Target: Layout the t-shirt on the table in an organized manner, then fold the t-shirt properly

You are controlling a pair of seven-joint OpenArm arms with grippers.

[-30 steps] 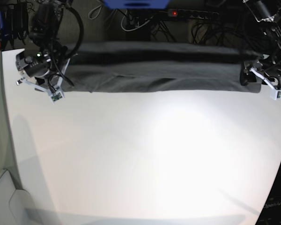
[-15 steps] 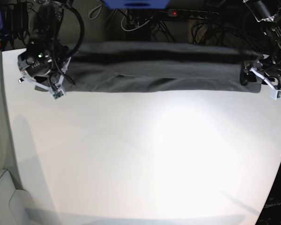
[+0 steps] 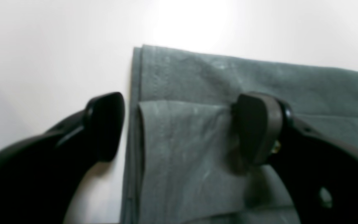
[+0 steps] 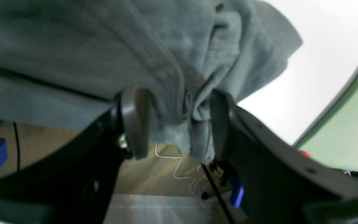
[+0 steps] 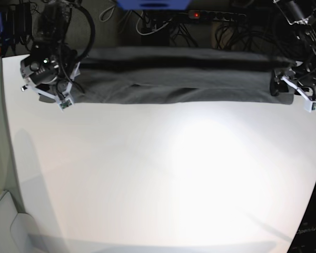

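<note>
T-shirt: I see the t-shirt (image 5: 179, 79) stretched out as a long dark grey band across the far side of the table (image 5: 163, 174), running from one arm to the other, its back portion hanging over the far edge
Table: the white top in front of the cloth band is bare and brightly lit in the middle
Left gripper: my left gripper (image 3: 179, 127) hangs over the shirt's end at the right of the base view; its jaws stand wide apart, one finger (image 3: 104, 124) above bare table just beside the cloth's edge, the other (image 3: 256, 127) over the fabric; nothing is pinched between them
Cloth under left gripper: here the fabric lies flat in layers, with a folded flap on top and a straight edge facing the table
Right gripper: my right gripper (image 4: 179, 124) is at the other end, at the left of the base view; its jaws are partly apart, with a bunched fold of shirt hanging between them; I cannot tell whether the pads touch the cloth
Cloth at right gripper: crumpled and draped past the table's rim
</note>
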